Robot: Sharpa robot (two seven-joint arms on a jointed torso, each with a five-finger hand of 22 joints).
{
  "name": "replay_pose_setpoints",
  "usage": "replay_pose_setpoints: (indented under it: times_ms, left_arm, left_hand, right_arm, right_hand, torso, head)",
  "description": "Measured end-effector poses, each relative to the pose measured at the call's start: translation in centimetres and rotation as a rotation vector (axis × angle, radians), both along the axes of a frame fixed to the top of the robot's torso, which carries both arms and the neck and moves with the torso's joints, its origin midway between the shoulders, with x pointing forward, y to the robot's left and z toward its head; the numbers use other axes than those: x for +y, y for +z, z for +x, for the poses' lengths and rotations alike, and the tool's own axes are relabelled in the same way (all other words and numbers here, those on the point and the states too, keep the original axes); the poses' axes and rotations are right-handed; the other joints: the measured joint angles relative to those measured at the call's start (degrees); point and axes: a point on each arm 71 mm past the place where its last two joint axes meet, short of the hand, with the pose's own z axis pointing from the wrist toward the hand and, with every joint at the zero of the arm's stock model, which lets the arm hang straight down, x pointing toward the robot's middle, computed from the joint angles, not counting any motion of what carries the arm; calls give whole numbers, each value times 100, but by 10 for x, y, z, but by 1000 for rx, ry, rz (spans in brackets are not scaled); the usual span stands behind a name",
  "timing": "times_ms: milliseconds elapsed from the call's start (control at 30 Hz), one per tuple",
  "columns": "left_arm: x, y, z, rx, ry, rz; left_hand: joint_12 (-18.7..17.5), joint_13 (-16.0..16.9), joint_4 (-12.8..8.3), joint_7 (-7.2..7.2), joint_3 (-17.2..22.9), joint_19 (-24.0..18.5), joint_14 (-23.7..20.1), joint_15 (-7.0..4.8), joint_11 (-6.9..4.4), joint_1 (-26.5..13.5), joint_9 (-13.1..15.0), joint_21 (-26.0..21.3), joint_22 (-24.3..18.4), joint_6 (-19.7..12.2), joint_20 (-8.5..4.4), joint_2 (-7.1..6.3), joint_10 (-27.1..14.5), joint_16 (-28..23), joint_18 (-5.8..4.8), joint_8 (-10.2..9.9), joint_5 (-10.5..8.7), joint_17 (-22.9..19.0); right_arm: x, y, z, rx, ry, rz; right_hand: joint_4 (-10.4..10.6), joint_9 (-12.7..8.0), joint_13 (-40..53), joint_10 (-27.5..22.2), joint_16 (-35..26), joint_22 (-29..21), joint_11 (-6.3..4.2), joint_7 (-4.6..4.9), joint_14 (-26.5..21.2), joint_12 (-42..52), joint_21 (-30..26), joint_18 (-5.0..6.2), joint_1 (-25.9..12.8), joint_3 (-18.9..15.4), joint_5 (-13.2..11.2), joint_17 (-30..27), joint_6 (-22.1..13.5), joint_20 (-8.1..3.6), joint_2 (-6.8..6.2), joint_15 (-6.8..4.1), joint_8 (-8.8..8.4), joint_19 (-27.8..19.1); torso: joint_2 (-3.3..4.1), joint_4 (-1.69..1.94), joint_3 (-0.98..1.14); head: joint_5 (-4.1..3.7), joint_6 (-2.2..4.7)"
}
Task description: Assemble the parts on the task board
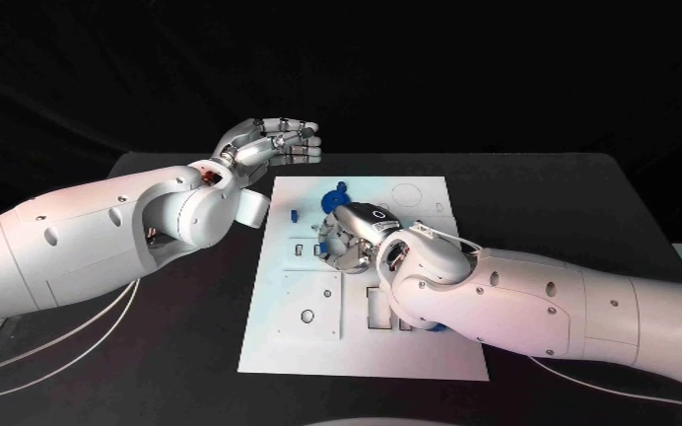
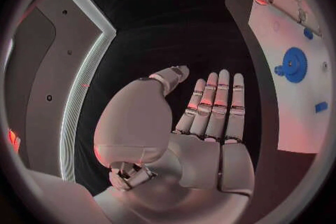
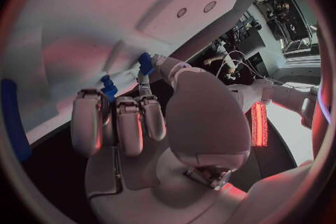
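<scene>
A black table (image 1: 569, 199) fills the scene under a dark backdrop, with the flat white rectangular task board (image 1: 306, 347) lying in its middle.

Nearest, the right arm reaches in over the board's near right part, and its silver right hand (image 1: 350, 239) is held above the board's middle. In the right wrist view its fingers (image 3: 129, 123) lie curled side by side, with one small blue part held between the thumb and a fingertip.

Beyond that hand, a round blue toothed gear part (image 1: 335, 196) sits on the board's far half, and a small blue piece (image 1: 295, 215) lies near the board's left edge.

Farthest, the silver left hand (image 1: 270, 145) is raised just past the board's far left corner, apart from it. In the left wrist view its fingers (image 2: 213, 106) are stretched straight and close together, the thumb set aside, the palm bare.
</scene>
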Motion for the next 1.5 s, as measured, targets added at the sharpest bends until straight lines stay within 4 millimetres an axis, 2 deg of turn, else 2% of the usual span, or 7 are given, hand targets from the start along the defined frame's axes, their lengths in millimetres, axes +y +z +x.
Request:
replay_pose_setpoints:
  times_ms: [867, 1000, 1233, 1300, 1400, 1433, 1500]
  left_arm:
    - [2, 0, 1, 3, 3, 2]
    - [2, 0, 1, 3, 2, 2]
    - [2, -1, 1, 4, 2, 3]
    - [2, -1, 1, 4, 2, 3]
    - [2, -1, 1, 5, 1, 3]
    - [2, -1, 1, 5, 1, 3]
    - [2, -1, 1, 5, 1, 3]
  left_hand:
    - [0, 0, -16, 0, -16, 0, -20, -21, 0, 0, 5, 0, 1, 0, 0, 0, 0, 0, 0, 21, 0, 6]
    - [0, 0, -16, 0, -16, 0, -20, -21, 0, 0, 5, 0, 1, 0, 0, 0, 0, 0, 0, 21, 0, 6]
    - [0, 0, -16, -20, -16, 0, -20, -21, 0, 0, 5, 0, 1, -21, 0, 0, 0, 0, 0, 21, 0, 5]
    - [0, 0, -16, -20, -16, 0, -20, -21, 0, 0, 5, 0, 1, -21, 0, 0, 0, 0, 0, 21, 0, 5]
    - [0, 0, -16, -20, -16, 0, -20, -21, 0, 0, 5, 0, 1, -20, 0, 0, 0, 0, 0, 21, 0, 5]
    - [0, 0, -16, -20, -16, 0, -20, -21, 0, 0, 4, 0, 1, -21, 0, 0, 0, 0, 1, 21, 0, 5]
    - [0, 0, -16, -20, -16, 0, -20, -21, 0, 0, 4, 0, 1, -20, 0, 0, 0, 0, 0, 21, 0, 5]
  right_arm:
    - [-1, -2, 2, -2, -7, -7]
    - [-1, -2, 2, -2, -8, -7]
    - [-1, -2, 2, -5, -7, -3]
    - [-1, -2, 2, -5, -6, -2]
    - [-1, -2, 2, -7, -6, 2]
    - [-2, -2, 2, -9, -6, 3]
    - [-3, -1, 1, -12, -7, 10]
  right_hand:
    - [0, -67, -2, -98, 0, -2, 67, 131, 21, -93, -69, 0, -124, 0, -43, 4, -291, 22, -123, 21, -166, -22]
    - [3, -84, -2, -129, 0, -2, 97, 156, 0, -113, -109, 0, -158, -33, -42, 4, -359, 24, -157, 43, -208, -20]
    - [34, -163, -2, -230, 0, -2, 199, 247, 19, -200, -138, 0, -226, -132, -118, 4, -618, 115, -225, 107, -365, -32]
    - [62, -191, -2, -264, 0, -3, 210, 252, 0, -240, -175, 0, -237, -227, -260, 3, -681, 128, -237, 126, -404, -44]
    - [183, -254, -3, -367, 0, -3, 233, 291, 0, -321, -231, 1, -256, -486, -667, 3, -799, 146, -255, 166, -456, -63]
    - [264, -292, -3, -434, 0, -3, 250, 302, 0, -371, -266, 1, -251, -699, -712, 3, -913, 178, -250, 166, -513, -95]
    - [581, -382, -13, -520, 0, -3, 325, 359, 11, -430, -309, 1, -33, -1345, -718, 3, -1117, 224, -150, 238, -592, -129]
  torso:
    - [-3, -1, -1]
    - [-3, -1, -1]
    - [-3, -1, -1]
    - [-3, -1, -1]
    - [-4, -2, -1]
    - [-4, -2, -1]
    - [-4, -3, -1]
  head:
    - [-8, -31]
    - [-8, -37]
    - [-5, -43]
    - [-4, -44]
    - [-4, -44]
    - [-4, -47]
    - [-8, -54]
